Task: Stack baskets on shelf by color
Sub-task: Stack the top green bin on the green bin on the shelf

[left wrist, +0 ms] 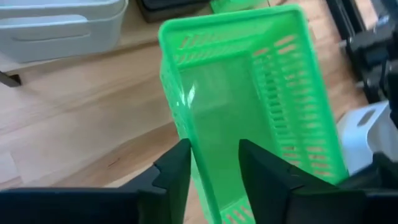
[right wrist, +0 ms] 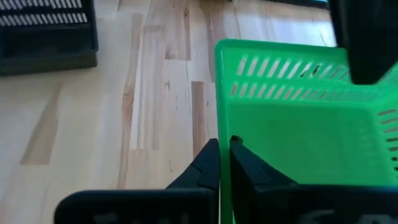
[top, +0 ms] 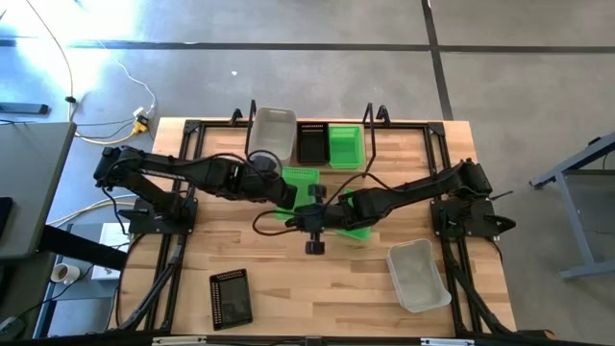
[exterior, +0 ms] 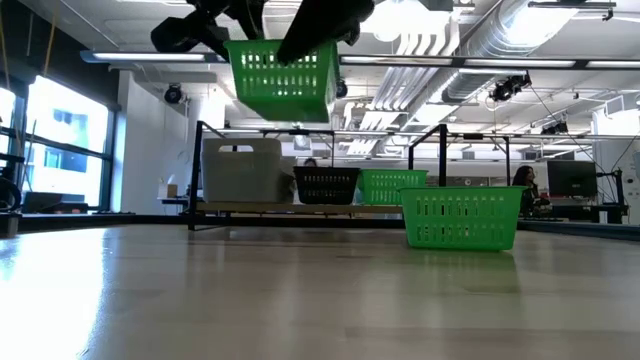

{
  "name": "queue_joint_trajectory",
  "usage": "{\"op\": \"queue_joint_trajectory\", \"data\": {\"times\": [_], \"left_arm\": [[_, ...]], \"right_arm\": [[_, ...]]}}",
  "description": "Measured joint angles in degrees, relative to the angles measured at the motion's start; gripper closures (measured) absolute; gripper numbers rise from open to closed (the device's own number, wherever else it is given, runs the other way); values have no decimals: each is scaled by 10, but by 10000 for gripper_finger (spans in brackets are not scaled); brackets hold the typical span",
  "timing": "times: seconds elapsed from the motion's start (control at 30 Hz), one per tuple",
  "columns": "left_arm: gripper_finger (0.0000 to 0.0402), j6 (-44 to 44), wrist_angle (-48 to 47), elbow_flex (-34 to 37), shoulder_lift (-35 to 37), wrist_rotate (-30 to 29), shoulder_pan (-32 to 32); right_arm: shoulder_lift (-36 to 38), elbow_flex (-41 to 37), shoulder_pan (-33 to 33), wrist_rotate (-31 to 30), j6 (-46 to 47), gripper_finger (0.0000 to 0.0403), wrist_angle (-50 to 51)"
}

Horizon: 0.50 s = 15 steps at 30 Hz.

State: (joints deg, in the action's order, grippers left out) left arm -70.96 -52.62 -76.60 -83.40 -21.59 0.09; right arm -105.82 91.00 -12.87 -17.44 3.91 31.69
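Green basket [left wrist: 249,106] hangs high over the table. Its wall sits between the left gripper [left wrist: 214,168] fingers, which look a bit apart. The right gripper [right wrist: 224,163] is pinched tight on the same basket's rim. I think only one hand should carry it, level, toward the shelf [top: 384,122] at twelve o'clock.

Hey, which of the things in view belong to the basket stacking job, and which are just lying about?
Job: shelf; shelved whitish basket, shelved black basket, shelved green basket; raised green basket in right tool, left tool astride it; loose green basket, loose black basket, loose whitish basket.
Lying about: white floor cable, yellow plug.
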Motion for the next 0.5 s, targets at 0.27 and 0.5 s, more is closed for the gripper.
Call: {"op": "queue_joint_trajectory", "data": {"times": [0.27, 0.5], "left_arm": [[241, 87, 0, 0, 6, 39, 27], [248, 163, -2, -1, 36, 42, 48]], "right_arm": [[2, 0, -2, -15, 66, 403, 39], [17, 0, -13, -39, 97, 403, 68]]}}
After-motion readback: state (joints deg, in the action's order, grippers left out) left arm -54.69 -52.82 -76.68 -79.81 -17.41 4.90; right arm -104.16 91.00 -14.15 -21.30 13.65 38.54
